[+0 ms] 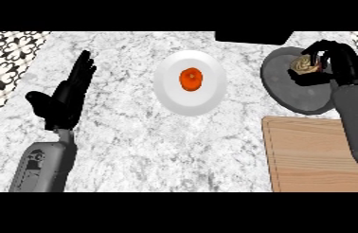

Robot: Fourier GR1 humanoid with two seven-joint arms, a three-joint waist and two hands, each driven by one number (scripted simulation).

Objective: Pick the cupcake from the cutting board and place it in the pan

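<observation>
**Cupcake over pan — release step next**

Cupcake (305,64) sits in the right hand (328,61) at the upper right of the frame, above the dark grey pan (280,80). Cutting board (308,156), lower right, shows no cupcake on it, so I read the pick as done and the placement as what's left.

How I'd do this step:
- Lower until the cupcake base meets the pan floor before letting go. From this steep view I can't tell whether it already touches or hangs above.
- Keep it over the pan's middle; right now it looks biased toward the upper right part of the pan, near the rim.
- Keep it upright, open the fingers outward, then lift straight up so nothing drags the cupcake sideways.
- Risk, as a judgement: releasing near the rim could let it tip or roll onto the table (140,147).

Hand state: right hand's fingers and thumb are curled round the cupcake — clamped on it, partly hiding it.

Left hand (67,97) is at the left of the frame, fingers straight and pointing up, holding nothing, resting.

White plate (174,99) with an orange item (191,79) sits centre frame, well apart from the pan; not involved.
</observation>
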